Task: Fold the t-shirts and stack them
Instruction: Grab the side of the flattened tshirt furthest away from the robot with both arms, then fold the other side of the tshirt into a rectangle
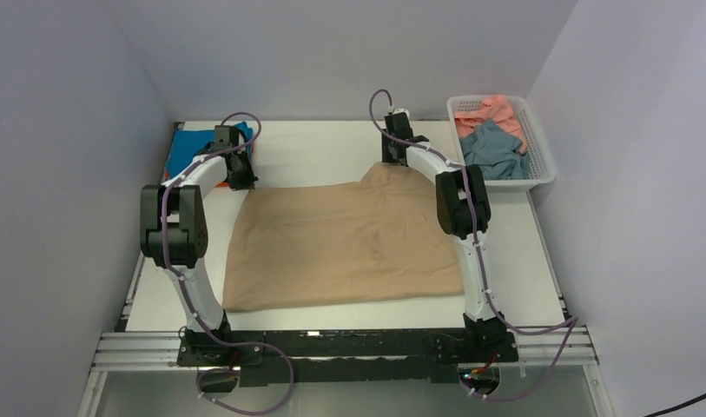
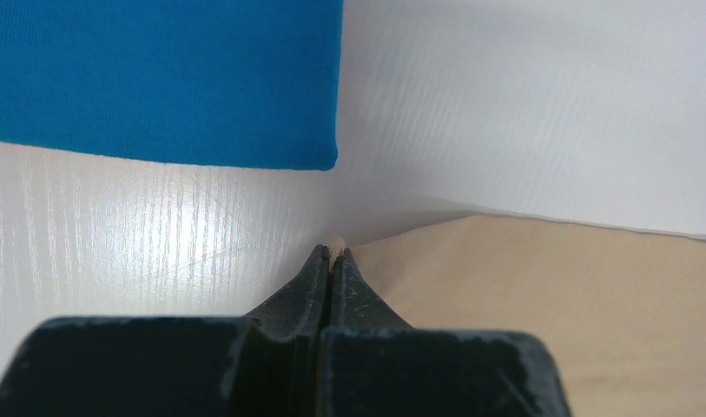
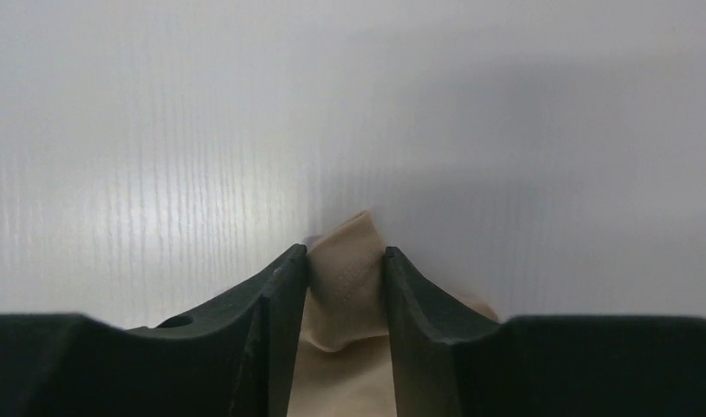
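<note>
A tan-beige t-shirt (image 1: 349, 243) lies spread flat across the middle of the table. My left gripper (image 1: 242, 180) is at its far left corner. In the left wrist view the jaws (image 2: 333, 252) are shut on a sliver of the tan cloth (image 2: 549, 295). My right gripper (image 1: 392, 161) is at the shirt's far right edge, where the cloth rises in a bump. In the right wrist view the gripper (image 3: 345, 261) is closing on a bunch of tan cloth (image 3: 345, 365) between its jaws. A folded bright blue t-shirt (image 1: 186, 148) lies at the far left and also shows in the left wrist view (image 2: 158, 78).
A white lattice basket (image 1: 540, 165) at the far right holds a salmon pink shirt (image 1: 497, 109) and a dusty grey-blue shirt (image 1: 492, 152). Walls close in the table on the left, back and right. An aluminium rail (image 1: 349, 347) runs along the near edge.
</note>
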